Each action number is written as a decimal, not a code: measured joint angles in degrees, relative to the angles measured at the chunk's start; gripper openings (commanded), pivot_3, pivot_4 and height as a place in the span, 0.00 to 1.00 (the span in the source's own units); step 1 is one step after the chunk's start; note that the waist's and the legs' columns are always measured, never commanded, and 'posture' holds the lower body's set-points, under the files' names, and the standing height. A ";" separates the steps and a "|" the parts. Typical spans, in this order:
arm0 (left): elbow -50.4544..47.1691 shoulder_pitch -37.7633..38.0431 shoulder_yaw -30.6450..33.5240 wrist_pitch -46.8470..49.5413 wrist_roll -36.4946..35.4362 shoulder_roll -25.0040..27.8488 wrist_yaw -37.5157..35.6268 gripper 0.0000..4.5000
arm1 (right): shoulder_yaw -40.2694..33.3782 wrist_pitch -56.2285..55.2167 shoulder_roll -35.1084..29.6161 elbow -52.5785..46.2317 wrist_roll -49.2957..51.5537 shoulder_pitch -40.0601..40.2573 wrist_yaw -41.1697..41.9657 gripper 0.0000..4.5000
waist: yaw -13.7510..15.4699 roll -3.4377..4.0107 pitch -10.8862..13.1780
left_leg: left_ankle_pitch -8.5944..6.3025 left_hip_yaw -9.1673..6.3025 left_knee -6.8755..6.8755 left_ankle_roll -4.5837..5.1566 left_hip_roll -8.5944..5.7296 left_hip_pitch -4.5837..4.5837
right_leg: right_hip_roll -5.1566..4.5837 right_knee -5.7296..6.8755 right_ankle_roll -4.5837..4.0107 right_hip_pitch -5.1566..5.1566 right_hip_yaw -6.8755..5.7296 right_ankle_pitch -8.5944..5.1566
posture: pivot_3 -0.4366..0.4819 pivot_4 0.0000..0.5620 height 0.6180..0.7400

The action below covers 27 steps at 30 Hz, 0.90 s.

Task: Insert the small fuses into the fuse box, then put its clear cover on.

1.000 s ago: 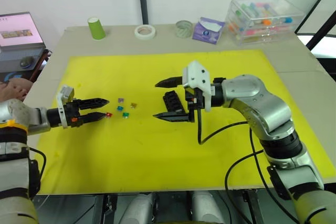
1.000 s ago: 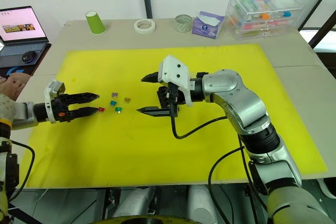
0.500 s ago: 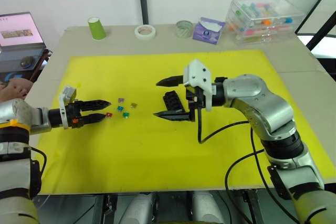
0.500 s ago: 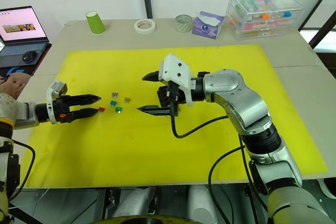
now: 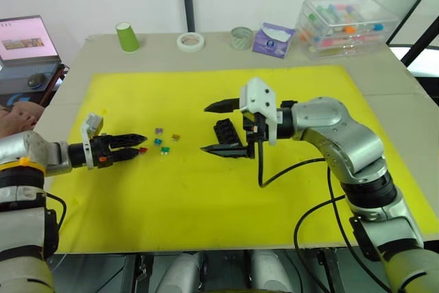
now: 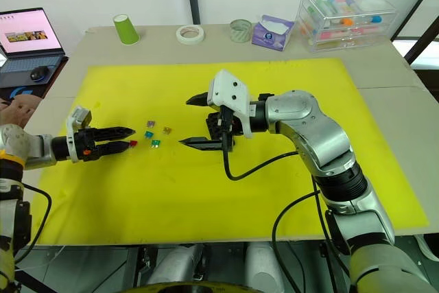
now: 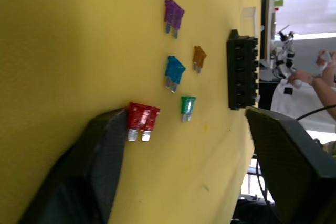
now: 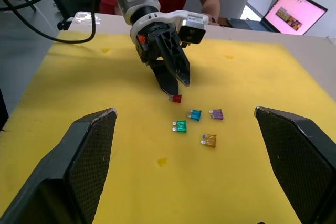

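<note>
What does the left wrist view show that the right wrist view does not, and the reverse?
Left wrist view adds: the ridged black plastic fuse box, lying beyond the fuses. Right wrist view adds: the left gripper, open, its tip by the small red fuse, and a pink-screened laptop. Shared: the five small coloured plastic blade fuses, loose on the yellow mat.
</note>
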 measured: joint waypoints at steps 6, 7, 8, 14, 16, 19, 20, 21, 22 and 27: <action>0.48 0.77 -0.48 -1.54 1.65 -0.68 0.08 0.12 | 0.00 0.05 0.04 0.00 0.02 0.01 -0.38 1.00 | 0.02 0.00 0.00 | 0.00 0.00 0.00 0.00 0.00 0.00 | 0.00 0.00 0.00 0.00 0.00 0.00 | 0.48 0.27 1.00; 0.47 0.78 -0.57 -1.65 1.75 -0.76 0.03 0.05 | 0.00 0.05 0.04 0.00 0.02 0.01 -0.39 1.00 | 0.01 0.00 0.00 | 0.00 0.00 0.00 0.00 0.00 0.00 | 0.00 0.00 0.00 0.00 0.00 0.00 | 0.48 0.27 1.00; 0.36 0.87 -0.69 -1.97 1.96 -0.90 -0.08 0.01 | 0.00 0.05 0.04 -0.03 0.01 0.05 -0.42 1.00 | -0.01 0.00 0.00 | 0.00 0.00 0.00 0.00 0.00 0.00 | 0.00 0.00 0.00 0.00 0.00 0.00 | 0.48 0.27 1.00; -0.53 1.51 -0.67 -1.98 2.10 -0.92 -0.30 0.01 | 0.01 0.01 0.09 -0.04 -0.05 0.25 -0.53 1.00 | -0.06 0.01 -0.01 | 0.00 0.01 -0.01 0.00 0.01 0.00 | 0.00 0.00 0.00 -0.01 0.00 0.00 | 0.48 0.27 1.00; -0.58 1.51 -0.58 -1.83 2.05 -0.91 -0.28 0.01 | 0.01 0.01 0.11 -0.04 -0.04 0.26 -0.56 1.00 | -0.06 0.01 0.00 | 0.00 0.01 -0.01 0.00 0.01 0.00 | 0.00 0.00 0.00 -0.01 0.00 0.00 | 0.48 0.27 1.00; -1.82 1.60 -0.36 0.24 1.27 -0.37 -0.79 0.01 | -0.02 0.04 0.14 -0.01 0.37 0.26 -0.61 1.00 | -0.10 0.01 0.00 | 0.00 0.02 -0.01 0.00 0.01 0.00 | 0.00 0.01 0.00 -0.02 0.00 0.00 | 0.48 0.27 1.00; -3.00 1.74 -0.36 1.26 0.69 0.09 -1.38 0.01 | -0.16 0.19 0.14 0.10 0.91 0.26 -0.61 1.00 | -0.10 0.01 0.00 | 0.00 0.01 -0.01 0.00 0.01 0.00 | 0.00 0.01 0.00 -0.02 0.01 0.00 | 0.48 0.27 1.00; -4.36 1.94 -0.34 2.09 0.02 0.56 -1.81 0.01 | -0.43 0.51 0.13 0.19 1.27 0.23 -0.60 1.00 | -0.08 0.00 0.00 | 0.00 0.01 0.00 0.00 0.01 -0.02 | 0.00 0.01 0.00 -0.02 0.00 0.00 | 0.48 0.27 1.00; -6.30 2.22 -0.27 2.98 -0.87 1.06 -2.35 0.01 | -0.99 1.19 0.07 0.34 1.83 0.21 -0.55 1.00 | -0.04 0.00 0.00 | 0.00 0.00 0.00 0.00 0.01 -0.03 | 0.00 0.01 0.00 -0.02 0.00 0.00 | 0.48 0.27 1.00; -21.76 4.42 2.97 6.32 -7.22 3.28 -3.59 0.01 | -4.09 6.66 -1.74 0.91 5.88 -0.29 -0.27 1.00 | 0.01 0.01 0.00 | 0.00 -0.01 -0.01 0.00 0.02 -0.03 | -0.06 -0.03 0.00 0.01 0.03 0.00 | 0.48 0.27 1.00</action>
